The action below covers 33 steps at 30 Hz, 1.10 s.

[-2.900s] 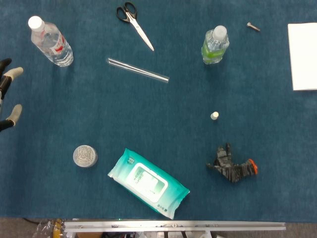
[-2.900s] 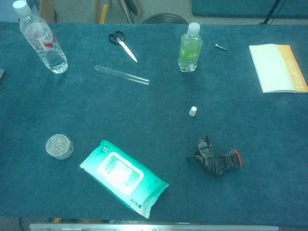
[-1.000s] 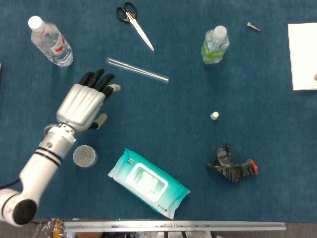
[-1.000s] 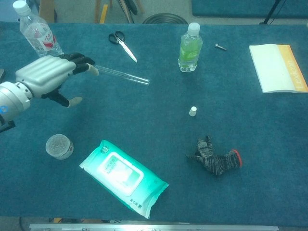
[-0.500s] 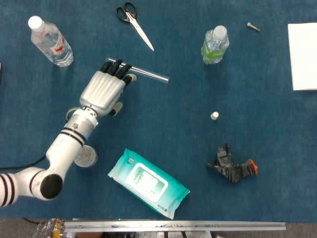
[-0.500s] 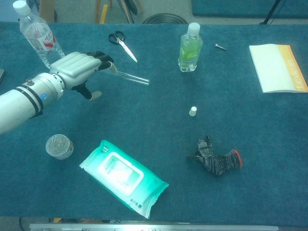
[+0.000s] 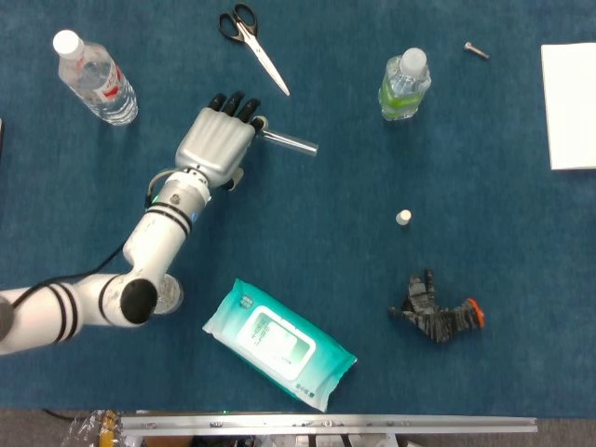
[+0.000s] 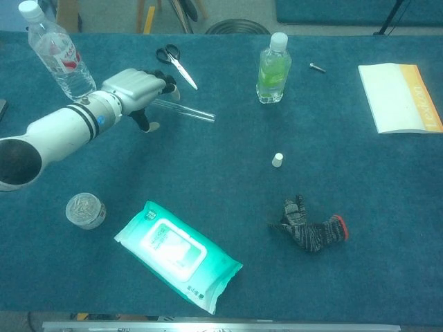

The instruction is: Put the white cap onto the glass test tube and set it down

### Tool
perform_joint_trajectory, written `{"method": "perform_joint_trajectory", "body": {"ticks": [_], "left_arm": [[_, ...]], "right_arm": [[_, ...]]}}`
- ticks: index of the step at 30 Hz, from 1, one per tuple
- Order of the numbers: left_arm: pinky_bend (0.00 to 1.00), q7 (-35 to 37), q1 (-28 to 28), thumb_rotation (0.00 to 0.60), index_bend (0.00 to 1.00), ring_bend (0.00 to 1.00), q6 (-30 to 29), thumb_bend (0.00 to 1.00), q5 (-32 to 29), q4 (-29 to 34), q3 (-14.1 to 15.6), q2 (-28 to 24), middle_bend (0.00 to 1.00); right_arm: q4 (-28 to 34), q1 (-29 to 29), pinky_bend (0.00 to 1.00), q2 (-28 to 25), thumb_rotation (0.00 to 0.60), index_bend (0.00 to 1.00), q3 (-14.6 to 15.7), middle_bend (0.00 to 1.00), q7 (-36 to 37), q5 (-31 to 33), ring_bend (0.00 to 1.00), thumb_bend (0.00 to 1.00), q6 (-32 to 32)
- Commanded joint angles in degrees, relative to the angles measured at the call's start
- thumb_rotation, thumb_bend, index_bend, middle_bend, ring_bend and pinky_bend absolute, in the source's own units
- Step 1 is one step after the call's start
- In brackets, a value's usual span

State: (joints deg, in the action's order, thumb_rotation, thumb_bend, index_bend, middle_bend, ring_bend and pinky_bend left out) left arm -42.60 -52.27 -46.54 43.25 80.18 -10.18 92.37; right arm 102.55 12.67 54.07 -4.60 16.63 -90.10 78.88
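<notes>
The glass test tube [image 7: 291, 142] lies flat on the blue cloth, a little left of centre. My left hand [image 7: 219, 140] hovers palm down over its left part, fingers stretched out and covering that end. The chest view shows the same hand [image 8: 138, 86] just above the tube [image 8: 188, 111], and I cannot tell whether it touches the glass. It holds nothing. The small white cap [image 7: 403, 217] stands on the cloth well to the right, far from the hand, also seen as the cap [image 8: 277, 160] in the chest view. My right hand is out of both views.
Black scissors [image 7: 253, 35] lie just beyond the hand. A water bottle [image 7: 93, 76] stands far left, a green bottle [image 7: 404, 84] right of centre. A wipes pack [image 7: 277, 343], a round tin [image 8: 85, 209] and a dark glove [image 7: 435, 312] lie near the front. A booklet [image 8: 398, 97] sits at the right edge.
My left arm came in from the left edge and reached forward and rightward; the hand now lies over the tube's left part. The tube and cap have not moved.
</notes>
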Motion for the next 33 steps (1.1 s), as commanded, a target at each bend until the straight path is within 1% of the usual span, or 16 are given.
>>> {"method": "perform_joint_trajectory", "body": {"ticks": [1, 6, 9, 15, 18, 19, 22, 33], "left_arm": [[0.08, -0.9, -2.1, 0.600, 0.20, 0.00, 1.2, 0.32, -2.7, -2.8, 0.4, 1.5, 0.06], [0.08, -1.5, -3.4, 0.600, 0.21, 0.00, 1.6, 0.32, -5.1, -5.1, 0.8, 2.5, 0.06], [0.08, -2.6, -4.6, 0.600, 0.22, 0.00, 1.6, 0.32, -7.9, -7.7, 1.2, 3.7, 0.06], [0.08, -3.4, -6.0, 0.600, 0.23, 0.00, 1.4, 0.32, -10.5, -10.1, 1.9, 5.2, 0.06], [0.09, -3.7, -6.5, 0.600, 0.25, 0.00, 1.4, 0.32, -11.3, -10.8, 2.2, 5.8, 0.06], [0.08, -3.7, -6.7, 0.600, 0.27, 0.00, 1.4, 0.32, -11.5, -11.0, 2.4, 6.0, 0.06], [0.08, -3.8, -6.8, 0.600, 0.32, 0.00, 1.0, 0.32, -11.9, -11.1, 2.8, 6.1, 0.06], [0.08, -1.6, -5.8, 0.600, 0.37, 0.00, -1.4, 0.32, -11.1, -8.2, 3.5, 4.3, 0.07]], "right_arm": [[0.3, -0.2, 0.45, -0.2, 0.600, 0.37, 0.0, 0.40, -0.3, 0.4, 0.31, 0.51, 0.2], [0.7, -0.5, 0.45, -0.5, 0.600, 0.37, 0.0, 0.40, -0.5, 0.7, 0.31, 0.51, 0.4], [0.9, -0.7, 0.45, -0.9, 0.600, 0.37, 0.0, 0.40, -0.5, 0.8, 0.31, 0.51, 0.6], [1.0, -1.0, 0.45, -1.2, 0.600, 0.37, 0.0, 0.40, -0.4, 1.1, 0.31, 0.51, 1.0], [1.1, -1.1, 0.45, -1.3, 0.600, 0.37, 0.0, 0.40, -0.3, 1.2, 0.31, 0.51, 1.1], [1.1, -1.1, 0.45, -1.3, 0.600, 0.37, 0.0, 0.40, -0.3, 1.3, 0.31, 0.51, 1.1], [1.1, -1.2, 0.45, -1.4, 0.600, 0.37, 0.0, 0.40, -0.3, 1.3, 0.31, 0.51, 1.3], [1.2, -1.1, 0.45, -1.1, 0.600, 0.37, 0.0, 0.40, -0.6, 1.1, 0.31, 0.51, 0.9]]}}
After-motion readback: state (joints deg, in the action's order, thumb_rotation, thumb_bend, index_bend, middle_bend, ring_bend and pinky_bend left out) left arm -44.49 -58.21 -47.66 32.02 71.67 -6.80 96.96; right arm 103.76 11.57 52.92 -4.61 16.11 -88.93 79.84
